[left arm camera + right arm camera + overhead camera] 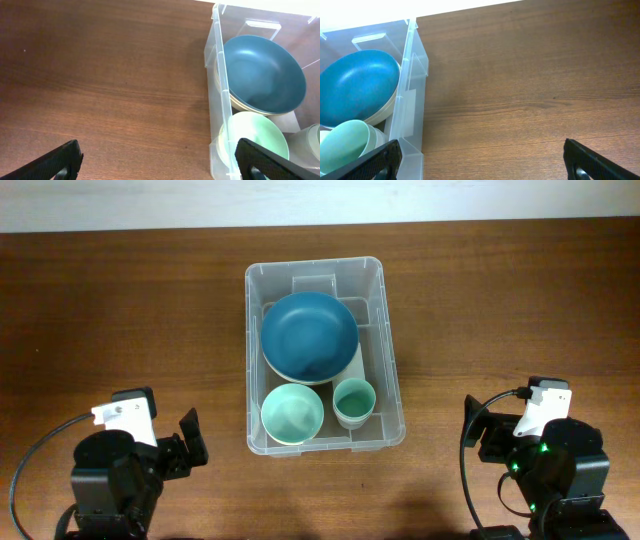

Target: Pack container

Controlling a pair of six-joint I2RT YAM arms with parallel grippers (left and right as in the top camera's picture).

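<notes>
The clear plastic container (385, 330) stands at the table's middle. In it lie a dark blue bowl (309, 335) stacked on a cream one, a pale green bowl (292, 413) and a pale green cup (353, 401). My left gripper (190, 440) is open and empty at the front left, apart from the container. My right gripper (472, 430) is open and empty at the front right. The left wrist view shows the container's wall (218, 85), the blue bowl (262, 72) and the green bowl (257, 137) at the right. The right wrist view shows the container (410, 90) left of open fingers (482, 160).
The wooden table (120, 320) stretches to both sides of the container. A pale wall strip (300, 200) runs along the far edge. Black cables trail by both arm bases.
</notes>
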